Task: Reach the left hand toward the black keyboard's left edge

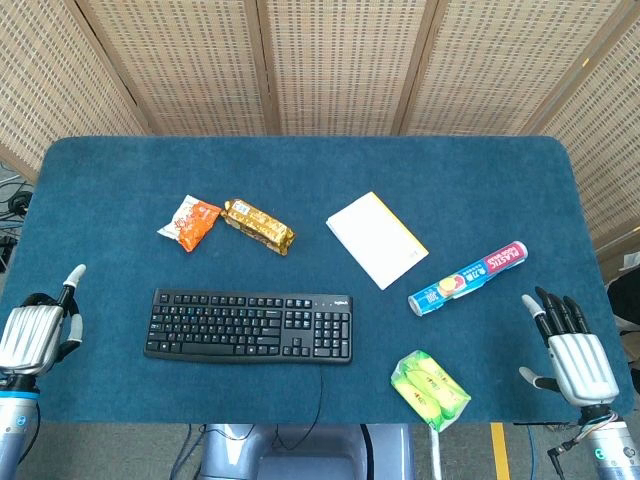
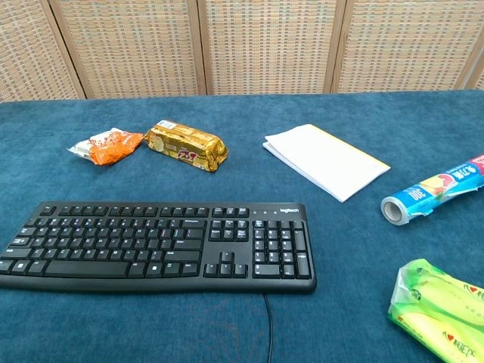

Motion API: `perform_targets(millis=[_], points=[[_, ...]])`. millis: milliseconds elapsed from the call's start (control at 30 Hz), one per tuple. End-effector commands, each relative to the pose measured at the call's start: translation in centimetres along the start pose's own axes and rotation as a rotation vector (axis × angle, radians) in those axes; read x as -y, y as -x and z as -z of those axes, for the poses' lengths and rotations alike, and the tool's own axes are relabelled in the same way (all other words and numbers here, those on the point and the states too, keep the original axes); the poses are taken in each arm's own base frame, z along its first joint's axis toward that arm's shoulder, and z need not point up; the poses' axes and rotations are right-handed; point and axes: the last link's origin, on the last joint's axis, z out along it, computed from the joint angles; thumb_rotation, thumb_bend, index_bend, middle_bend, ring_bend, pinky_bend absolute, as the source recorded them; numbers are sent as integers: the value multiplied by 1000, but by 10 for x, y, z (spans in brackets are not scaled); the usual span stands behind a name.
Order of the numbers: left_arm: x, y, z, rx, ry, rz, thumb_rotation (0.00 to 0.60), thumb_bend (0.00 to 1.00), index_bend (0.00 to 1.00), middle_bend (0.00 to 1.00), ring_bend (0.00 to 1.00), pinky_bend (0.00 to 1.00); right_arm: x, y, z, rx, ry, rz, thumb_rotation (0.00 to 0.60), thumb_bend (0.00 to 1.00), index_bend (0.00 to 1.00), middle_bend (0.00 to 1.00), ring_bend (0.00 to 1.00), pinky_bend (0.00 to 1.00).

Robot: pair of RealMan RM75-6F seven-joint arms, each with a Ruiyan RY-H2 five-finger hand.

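At table's near-left corner, left hand (image 1: 35, 335) empty, fingers curled in, well apart from keyboard (image 1: 250, 325) lying mid-table; reach seems barely begun, whole approach to left edge remains; right hand (image 1: 572, 350) empty, fingers spread

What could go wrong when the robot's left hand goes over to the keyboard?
The left hand sits apart from the black keyboard, level with its left edge. Coming in too fast or too low, it might shove the keyboard sideways or press keys. The keyboard's cable runs off the table's near edge, so a shove could tug it.
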Motion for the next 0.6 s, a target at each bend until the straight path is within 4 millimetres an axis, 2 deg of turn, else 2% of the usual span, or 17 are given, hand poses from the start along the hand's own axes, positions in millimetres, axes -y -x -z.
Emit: perform_targets(millis=[33,333,600], points=[[-6,-3,0,115,0,16,600,721,0,591,614,345,0,1,0,5,1,1,600,46,0,0,0,0],[-18,-22,-2,438,44,-20,600,764,0,594,617,347,-1,0,-2,3,5,-8,600,48,0,0,0,0],[-24,-20,-11,619,81,-62,600,769,0,594,617,347,-2,-2,-1,-7,4,-17,600,43,0,0,0,0]])
